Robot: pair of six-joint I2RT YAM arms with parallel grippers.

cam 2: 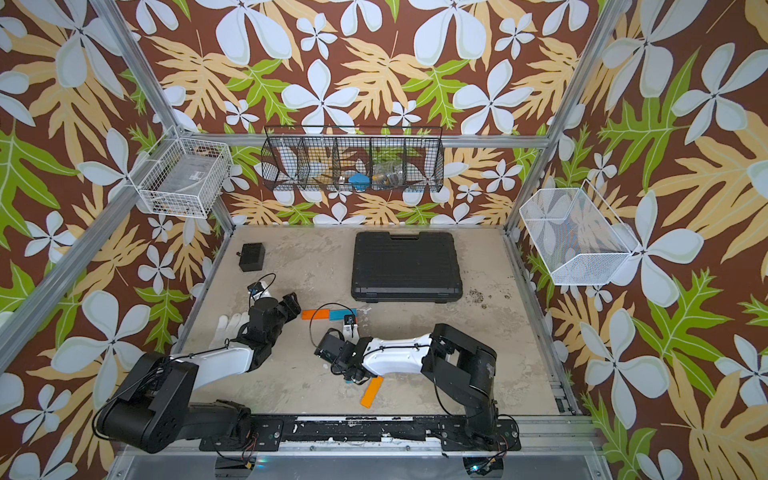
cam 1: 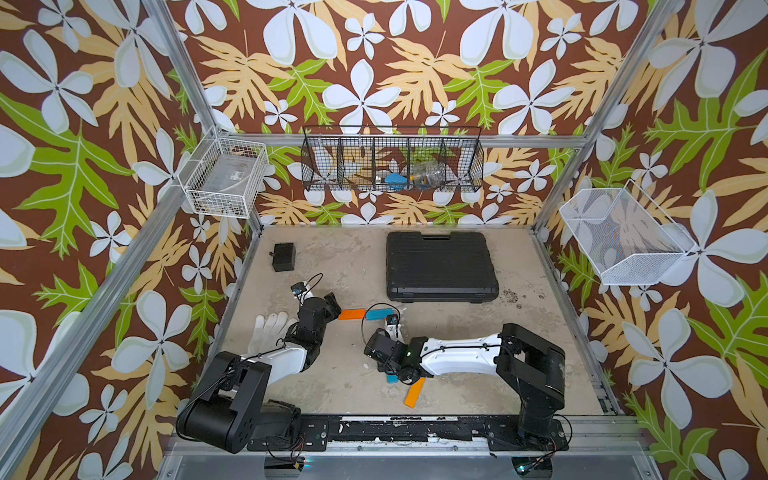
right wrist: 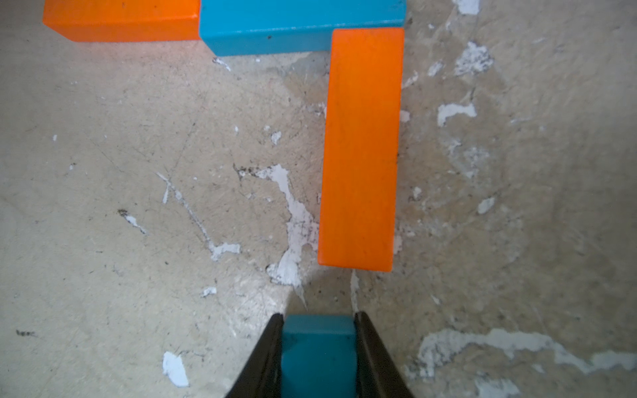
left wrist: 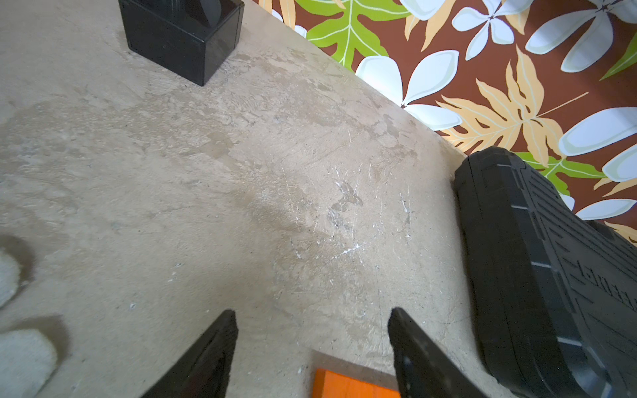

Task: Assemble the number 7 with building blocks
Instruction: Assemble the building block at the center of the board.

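Scuffed tabletop (left wrist: 172, 172); black case (left wrist: 551, 275) embossing illegible; left gripper (left wrist: 312, 312) jaws apart; right gripper (right wrist: 319, 314) clamps blue block (right wrist: 319, 351).

Back of the table (cam 1: 540, 340), small box (cam 1: 284, 257) left, case (cam 1: 441, 266) right, and the glove (cam 1: 270, 330) down at the near left. Mid-table the left bar block (cam 1: 351, 314) and right bar block (cam 1: 379, 313) lie end to end, touching, left gripper (cam 1: 333, 302) just left of them. The stem block (right wrist: 360, 148) butts the right one's near side, the gripped block (right wrist: 319, 355) in line but apart inside the right gripper (right wrist: 319, 315), and the loose block (cam 1: 414, 392) lies nearest the front.
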